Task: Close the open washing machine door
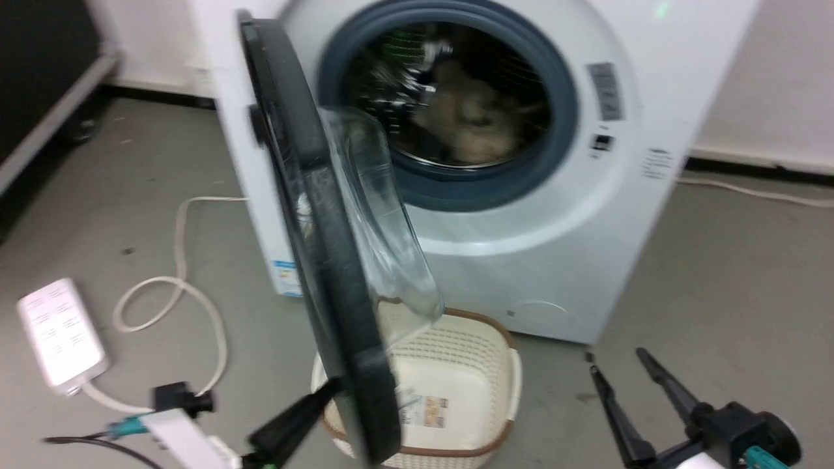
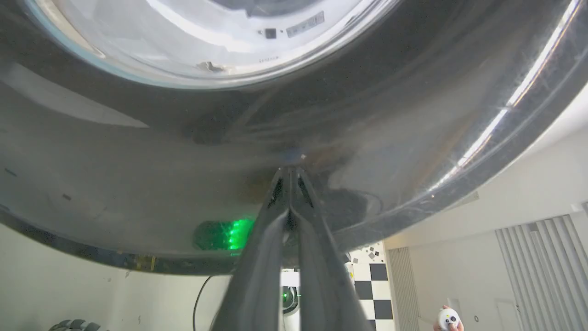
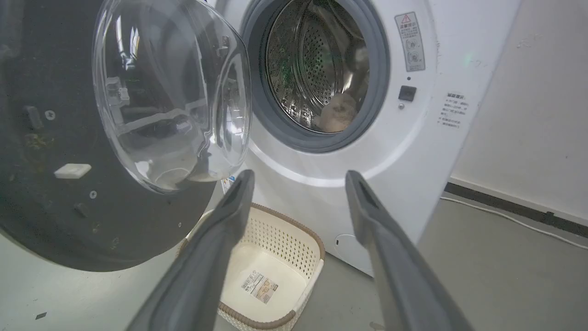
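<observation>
The white washing machine stands with its drum opening uncovered and something beige lying inside. The washing machine door swings out toward me, seen almost edge-on, its clear glass bowl facing the machine. My left gripper is shut, and its tips touch the door's glossy black outer face low down; the left wrist view has the closed left gripper against that door face. My right gripper hangs open at the lower right, clear of the machine. In the right wrist view the right gripper frames the machine front, with the door at the left.
A cream perforated basket sits on the floor under the door, against the machine. A white power strip and looped white cable lie on the floor at the left. A person's hand holds a small white device.
</observation>
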Tool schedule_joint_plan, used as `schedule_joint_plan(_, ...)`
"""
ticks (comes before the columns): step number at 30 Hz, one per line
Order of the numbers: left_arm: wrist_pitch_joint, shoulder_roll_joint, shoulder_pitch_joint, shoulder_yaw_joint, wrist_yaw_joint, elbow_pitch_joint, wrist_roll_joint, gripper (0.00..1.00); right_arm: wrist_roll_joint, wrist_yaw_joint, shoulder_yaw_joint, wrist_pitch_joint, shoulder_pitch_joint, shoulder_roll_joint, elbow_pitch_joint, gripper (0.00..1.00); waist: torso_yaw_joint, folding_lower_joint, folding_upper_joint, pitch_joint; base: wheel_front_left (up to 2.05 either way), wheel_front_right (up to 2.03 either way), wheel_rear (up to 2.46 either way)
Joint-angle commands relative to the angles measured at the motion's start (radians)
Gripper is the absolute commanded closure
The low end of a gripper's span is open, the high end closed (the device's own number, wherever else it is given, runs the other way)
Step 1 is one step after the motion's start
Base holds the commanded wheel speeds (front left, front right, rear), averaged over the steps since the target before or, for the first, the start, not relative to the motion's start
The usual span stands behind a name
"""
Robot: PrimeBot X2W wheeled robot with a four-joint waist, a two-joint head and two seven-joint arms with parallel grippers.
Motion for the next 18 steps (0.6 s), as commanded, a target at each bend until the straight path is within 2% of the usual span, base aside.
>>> schedule_joint_plan(1, -0.045, -0.004, 0.007, -0.06, -0.023, 0.002, -0.036, 1.0, -0.004, 0.001, -0.012, -0.004, 0.014, -0.015, -0.005, 0.0, -0.085, 0.0001, 0.0, 0.024, 0.0, 0.0, 0.0)
schedule_joint_plan(5, -0.161, -0.004, -0.011, -0.172, -0.061, 0.022, -0.088, 1.0, 0.0, 0.001, -0.02, -0.004, 0.011, -0.032, -0.013, 0.0, -0.175, 0.0001, 0.0, 0.058, 0.0, 0.0, 0.0)
schedule_joint_plan(6, -0.246, -0.005, -0.051, -0.221, -0.083, 0.055, -0.1, 1.0, 0.006, 0.001, -0.021, -0.004, -0.002, -0.039, -0.022, 0.0, -0.247, 0.0001, 0.0, 0.088, 0.0, 0.0, 0.0)
schedule_joint_plan(12, -0.477, -0.005, -0.205, -0.246, -0.095, 0.174, -0.124, 1.0, 0.022, 0.001, -0.022, -0.004, -0.034, -0.041, -0.033, 0.0, -0.383, 0.0001, 0.0, 0.158, 0.0, 0.0, 0.0)
schedule_joint_plan(18, -0.688, -0.005, -0.407, -0.257, -0.107, 0.31, -0.111, 1.0, 0.037, 0.001, -0.02, -0.004, -0.057, -0.025, -0.034, 0.0, -0.474, 0.0001, 0.0, 0.228, 0.0, 0.0, 0.0)
